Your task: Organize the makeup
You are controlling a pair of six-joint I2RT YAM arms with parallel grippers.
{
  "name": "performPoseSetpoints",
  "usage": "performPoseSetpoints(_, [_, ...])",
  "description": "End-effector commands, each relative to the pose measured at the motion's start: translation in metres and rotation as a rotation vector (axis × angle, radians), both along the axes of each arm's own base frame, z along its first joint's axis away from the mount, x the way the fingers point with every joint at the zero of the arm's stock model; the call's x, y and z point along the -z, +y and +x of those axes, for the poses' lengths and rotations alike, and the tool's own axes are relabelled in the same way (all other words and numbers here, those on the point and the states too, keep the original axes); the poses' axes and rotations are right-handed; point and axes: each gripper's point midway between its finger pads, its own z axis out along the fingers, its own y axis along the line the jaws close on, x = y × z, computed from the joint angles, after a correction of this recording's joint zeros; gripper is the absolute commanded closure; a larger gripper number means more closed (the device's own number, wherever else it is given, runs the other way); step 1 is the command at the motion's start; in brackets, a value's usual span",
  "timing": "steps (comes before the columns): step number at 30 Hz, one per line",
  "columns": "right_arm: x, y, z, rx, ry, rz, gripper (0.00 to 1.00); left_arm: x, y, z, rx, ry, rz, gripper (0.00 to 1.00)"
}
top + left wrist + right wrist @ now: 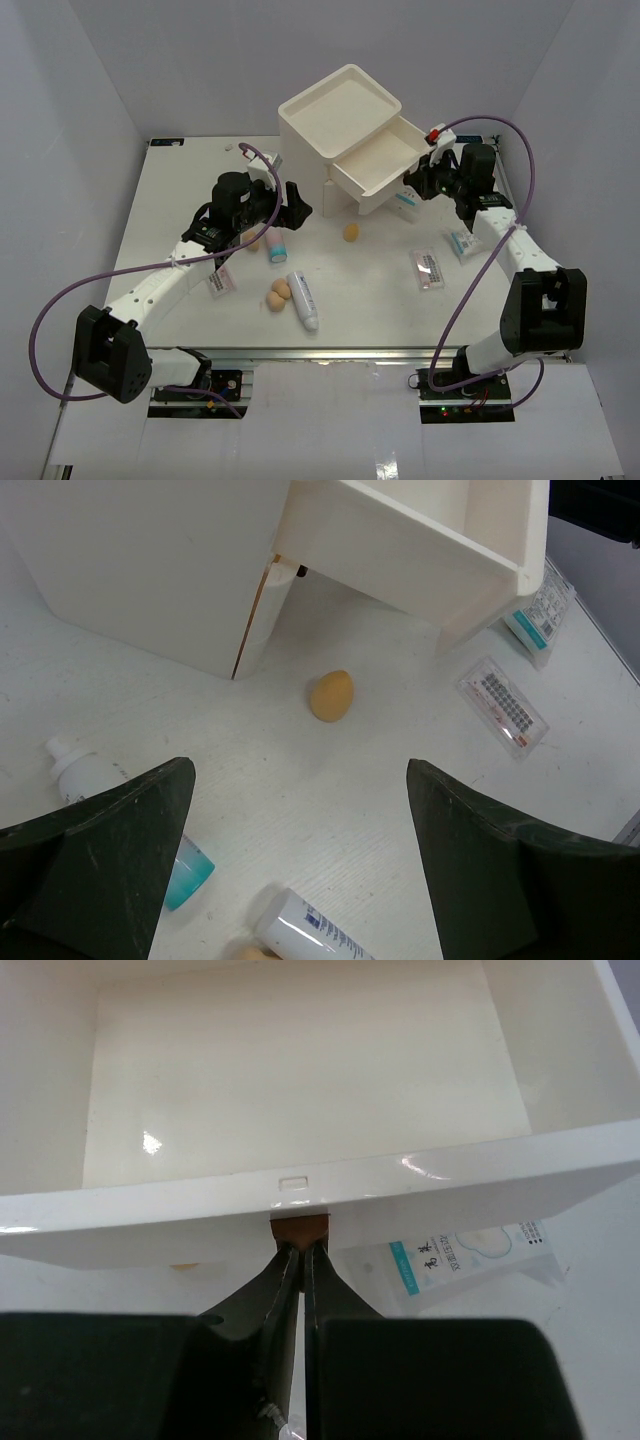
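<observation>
My right gripper (413, 181) is shut on the brown handle (300, 1228) of the top drawer (385, 160), which stands pulled out and empty; the fingertips (290, 1260) pinch the handle. My left gripper (286, 200) hangs open and empty above the table, left of the box. Below it lie a tan sponge (331, 695), a teal-capped tube (190, 868) partly hidden by a finger, and a white tube (310, 932). Two more sponges (279, 294) lie beside the white tube (304, 300). Sachets (429, 268) (462, 244) lie at the right.
The white drawer box (325, 125) stands at the back middle. One sachet with teal print (460, 1260) lies under the open drawer. Another sachet (222, 282) lies under my left arm. Grey walls close in the table on three sides.
</observation>
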Motion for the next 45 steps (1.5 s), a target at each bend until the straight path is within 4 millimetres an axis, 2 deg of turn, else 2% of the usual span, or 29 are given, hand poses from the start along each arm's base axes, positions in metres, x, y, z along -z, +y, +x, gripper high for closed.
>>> performPoseSetpoints(1, [-0.019, 0.003, -0.004, -0.031, -0.047, 0.012, 0.85, -0.019, 0.001, -0.005, 0.018, -0.049, -0.026, 0.02])
performPoseSetpoints(3, [-0.02, 0.004, -0.005, -0.036, -0.041, 0.018, 0.72, -0.018, -0.001, -0.006, 0.03, -0.051, -0.025, 0.02])
performPoseSetpoints(5, [-0.022, 0.004, -0.007, -0.035, -0.035, 0.02, 0.54, -0.018, -0.003, -0.007, 0.049, -0.052, -0.027, 0.02])
performPoseSetpoints(8, [-0.033, 0.002, -0.019, -0.037, -0.059, 0.024, 0.36, -0.021, -0.009, -0.013, 0.098, -0.063, -0.038, 0.02])
performPoseSetpoints(13, [-0.046, -0.015, -0.051, -0.086, -0.058, 0.092, 0.22, -0.03, -0.027, -0.033, 0.254, -0.101, -0.084, 0.02])
performPoseSetpoints(16, [-0.054, -0.023, -0.089, -0.21, -0.065, 0.148, 0.2, -0.027, -0.037, -0.044, 0.336, -0.107, -0.102, 0.04])
performPoseSetpoints(19, [-0.052, -0.016, -0.128, -0.365, -0.09, 0.188, 0.21, -0.02, -0.05, -0.052, 0.398, -0.093, -0.116, 0.09])
performPoseSetpoints(23, [-0.02, -0.007, -0.163, -0.443, -0.111, 0.197, 0.24, 0.004, -0.069, -0.059, 0.419, -0.075, -0.135, 0.13])
performPoseSetpoints(27, [-0.023, -0.01, -0.17, -0.442, -0.174, 0.175, 0.26, 0.034, -0.085, -0.051, 0.369, -0.053, -0.148, 0.22])
performPoseSetpoints(31, [-0.026, -0.008, -0.175, -0.463, -0.172, 0.191, 0.26, 0.048, -0.094, -0.027, 0.277, -0.071, -0.145, 0.24])
performPoseSetpoints(33, [-0.029, -0.007, -0.177, -0.467, -0.177, 0.192, 0.26, 0.058, -0.105, -0.019, 0.264, -0.085, -0.131, 0.26])
performPoseSetpoints(36, [-0.033, -0.007, -0.18, -0.471, -0.186, 0.194, 0.27, 0.075, -0.122, -0.006, 0.232, -0.109, -0.099, 0.26])
performPoseSetpoints(41, [-0.039, -0.007, -0.185, -0.469, -0.207, 0.19, 0.26, 0.105, -0.135, 0.015, 0.153, -0.121, -0.07, 0.25])
performPoseSetpoints(45, [-0.042, -0.007, -0.186, -0.472, -0.209, 0.196, 0.26, 0.118, -0.139, 0.032, 0.093, -0.14, -0.022, 0.24])
